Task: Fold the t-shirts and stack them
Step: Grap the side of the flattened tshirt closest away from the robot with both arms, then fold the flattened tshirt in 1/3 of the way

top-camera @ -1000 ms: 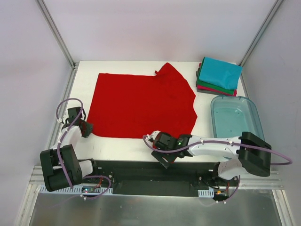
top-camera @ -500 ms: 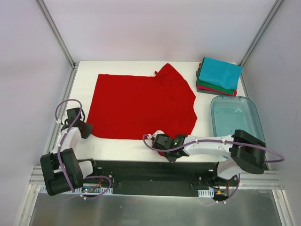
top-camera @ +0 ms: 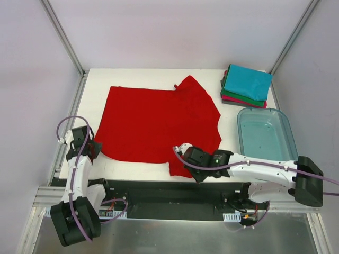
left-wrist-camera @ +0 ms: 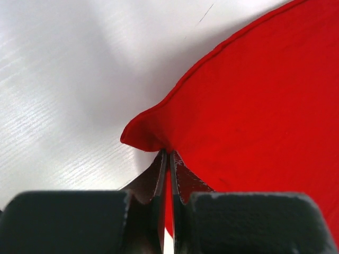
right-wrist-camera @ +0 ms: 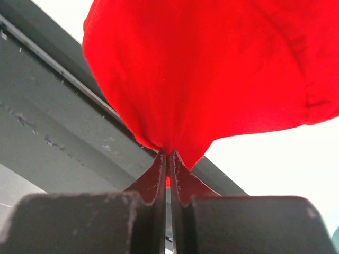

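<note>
The left gripper (left-wrist-camera: 168, 154) was pinched shut on the near left corner of the red t-shirt (top-camera: 159, 119). In the left wrist view its two fingers all but met, with a thin strip of red cloth between them. The hemmed corner stood up in a small rounded fold just ahead of the tips. Beyond this gripper and to its right the shirt spread flat, and to its left lay the bare white counter (top-camera: 132, 76).

The right gripper (right-wrist-camera: 168, 155) was also clamped on the red t-shirt, holding a bunch of cloth from the near hem. The right wrist view showed the cloth gathered to a point between the nearly closed fingers and billowing out ahead of them. From above, this gripper sat at the near edge of the counter. A flap of the shirt was drawn out of the hem line towards it, next to the dark base plate (top-camera: 159, 193).

Between the two grippers the near hem ran across the counter, and the shirt's body reached away from both towards the far edge. One sleeve pointed to the far right.

To the right of the right gripper stood the clear bluish plastic tub (top-camera: 265, 132). Beyond the tub, well apart from both grippers, lay a folded stack. The teal t-shirt (top-camera: 247, 82) was on top, the green t-shirt (top-camera: 233, 96) under it then the crimson-pink t-shirt (top-camera: 241, 102), and a grey one at the bottom.
</note>
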Robot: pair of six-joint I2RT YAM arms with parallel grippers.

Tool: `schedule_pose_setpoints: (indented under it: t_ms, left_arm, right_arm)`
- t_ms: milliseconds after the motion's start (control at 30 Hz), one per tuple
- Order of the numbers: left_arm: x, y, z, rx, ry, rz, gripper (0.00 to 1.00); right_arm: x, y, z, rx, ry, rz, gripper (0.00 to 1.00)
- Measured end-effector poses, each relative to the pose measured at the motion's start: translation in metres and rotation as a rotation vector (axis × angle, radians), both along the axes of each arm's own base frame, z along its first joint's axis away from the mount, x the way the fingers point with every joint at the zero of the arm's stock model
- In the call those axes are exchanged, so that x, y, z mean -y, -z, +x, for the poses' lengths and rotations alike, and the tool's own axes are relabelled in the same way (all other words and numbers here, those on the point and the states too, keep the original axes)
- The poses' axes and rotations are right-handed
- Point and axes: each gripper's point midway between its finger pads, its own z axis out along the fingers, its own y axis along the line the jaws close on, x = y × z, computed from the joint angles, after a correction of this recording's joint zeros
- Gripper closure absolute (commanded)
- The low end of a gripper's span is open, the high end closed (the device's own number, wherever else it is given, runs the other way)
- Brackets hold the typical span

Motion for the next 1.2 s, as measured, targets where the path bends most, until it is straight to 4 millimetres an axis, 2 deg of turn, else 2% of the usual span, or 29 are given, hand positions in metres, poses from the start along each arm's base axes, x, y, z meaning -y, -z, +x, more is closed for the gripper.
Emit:
schedule_pose_setpoints:
  t_ms: [133,333,433,600,800,900,1000,1100,1133,1200]
  left_arm:
    - [0.005,0.002,0.003,-0.044,0.006,-0.046,1.00]
    - [0.011,-0.021,0.041,-0.011,0.043,-0.106,1.00]
    - [0.017,-0.030,0.061,-0.002,0.079,-0.118,1.00]
    - [0.016,-0.034,0.093,-0.017,0.097,-0.127,1.00]
    - [0.008,-0.029,0.120,-0.044,0.091,-0.131,1.00]
    - [0.005,-0.027,0.134,-0.050,0.090,-0.131,1.00]
    - [0.004,-0.023,0.153,-0.053,0.098,-0.131,1.00]
    - [0.002,-0.017,0.170,-0.059,0.110,-0.130,0.85]
    - [0.001,-0.014,0.175,-0.064,0.111,-0.131,0.69]
    - [-0.001,-0.007,0.182,-0.074,0.115,-0.129,0.35]
  right_arm:
    - [0.002,-0.015,0.025,0.019,0.080,0.014,1.00]
    - [-0.002,-0.055,0.083,0.088,0.225,0.083,1.00]
    - [-0.001,-0.065,0.109,0.104,0.279,0.082,1.00]
    - [0.005,-0.070,0.149,0.107,0.361,0.052,0.99]
    - [0.014,-0.079,0.200,0.116,0.437,0.050,0.99]
    - [0.016,-0.075,0.222,0.103,0.448,0.040,0.99]
    - [0.017,-0.064,0.245,0.075,0.460,0.023,0.95]
    - [0.022,-0.048,0.268,0.045,0.480,-0.005,0.94]
    - [0.024,-0.042,0.280,0.038,0.489,-0.014,0.94]
    - [0.029,-0.030,0.299,0.034,0.502,-0.037,0.80]
